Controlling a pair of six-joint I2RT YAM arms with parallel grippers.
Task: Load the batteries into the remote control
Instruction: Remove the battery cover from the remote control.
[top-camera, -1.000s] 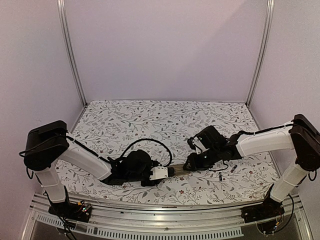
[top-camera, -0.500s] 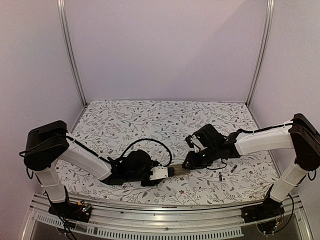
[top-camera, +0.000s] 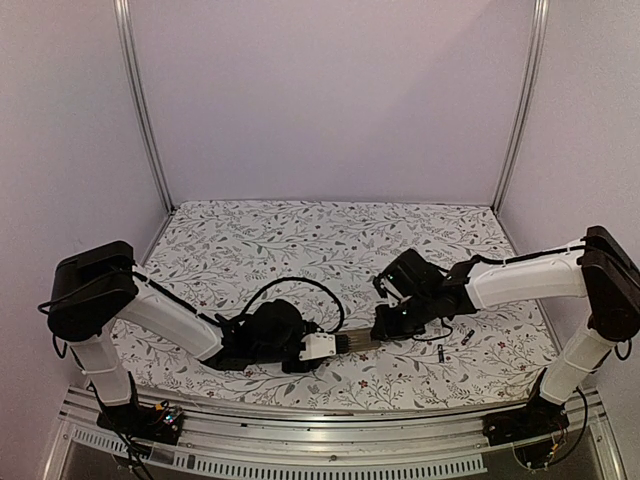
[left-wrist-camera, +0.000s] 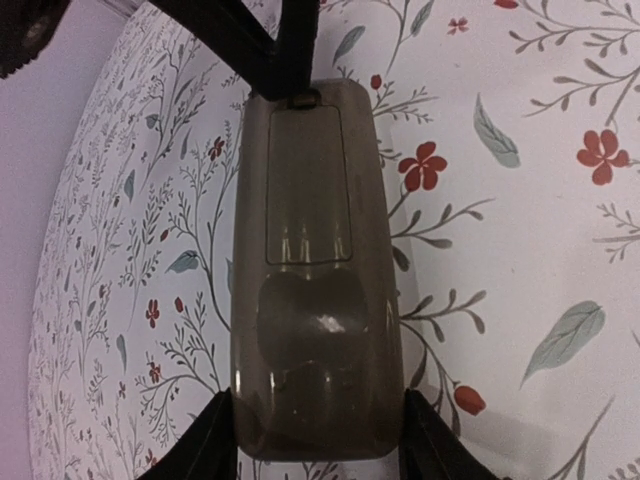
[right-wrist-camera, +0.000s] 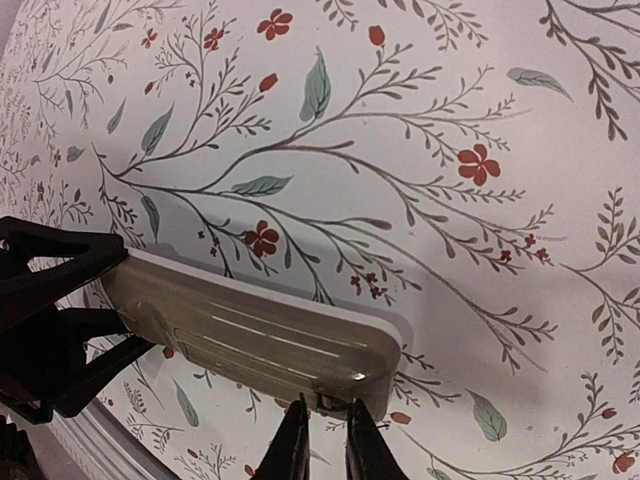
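My left gripper (top-camera: 335, 344) is shut on the remote control (top-camera: 358, 343), holding it back side up just above the table. In the left wrist view the remote control (left-wrist-camera: 315, 300) is grey-beige, its battery cover closed, with my left gripper (left-wrist-camera: 315, 445) clamping its near end. My right gripper (top-camera: 382, 328) is at the remote's far end. In the right wrist view my right gripper (right-wrist-camera: 327, 448) has its fingers nearly together, tips at the cover's small latch on the remote (right-wrist-camera: 250, 335). Two batteries lie on the table to the right, one (top-camera: 440, 350) nearer, one (top-camera: 467, 337) further right.
The floral tablecloth (top-camera: 300, 240) covers the table. Metal frame posts (top-camera: 140, 100) stand at the back corners, with purple walls around. The left arm's black cable (top-camera: 300, 285) loops behind the left wrist.
My right gripper has closed further at the remote's far end. The left gripper, the remote and the batteries have not moved.
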